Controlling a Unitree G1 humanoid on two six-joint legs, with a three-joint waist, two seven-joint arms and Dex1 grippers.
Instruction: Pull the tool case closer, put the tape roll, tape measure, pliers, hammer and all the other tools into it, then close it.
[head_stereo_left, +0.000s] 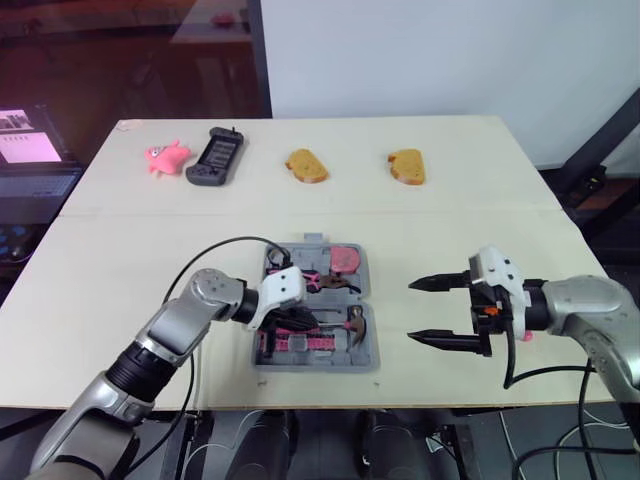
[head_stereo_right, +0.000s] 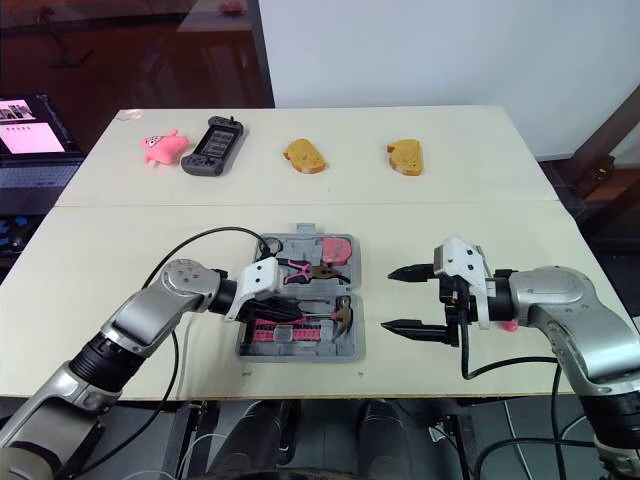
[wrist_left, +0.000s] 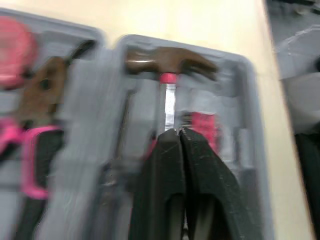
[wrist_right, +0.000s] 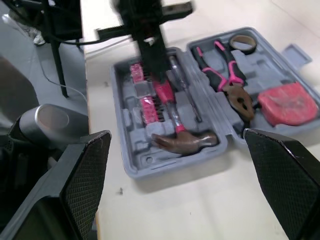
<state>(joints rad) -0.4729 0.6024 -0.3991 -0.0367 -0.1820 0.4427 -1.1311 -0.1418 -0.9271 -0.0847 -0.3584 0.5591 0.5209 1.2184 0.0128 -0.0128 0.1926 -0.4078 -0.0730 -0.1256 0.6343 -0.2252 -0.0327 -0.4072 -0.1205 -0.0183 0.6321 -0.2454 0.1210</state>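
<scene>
The grey tool case (head_stereo_left: 372, 300) lies open near the table's front edge. In it are a hammer (wrist_right: 182, 140), pink-handled pliers (wrist_right: 227, 82), a red tape measure (wrist_right: 287, 103), a tape roll (wrist_right: 243, 43) and small pink bits. My left gripper (wrist_left: 177, 131) is shut, its tips down over the hammer's pink handle inside the case (head_stereo_left: 288, 318). I cannot tell whether they touch the handle. To the right of the case, my right gripper (head_stereo_left: 412, 312) hangs wide open above the table, holding nothing and pointing at the case.
Along the far side of the table lie a pink toy (head_stereo_left: 165, 157), a black game controller (head_stereo_left: 215, 157) and two bread slices (head_stereo_left: 306, 165) (head_stereo_left: 407, 166). A laptop (head_stereo_left: 30, 150) stands off the table's left. A seam (head_stereo_left: 120, 212) crosses the tabletop.
</scene>
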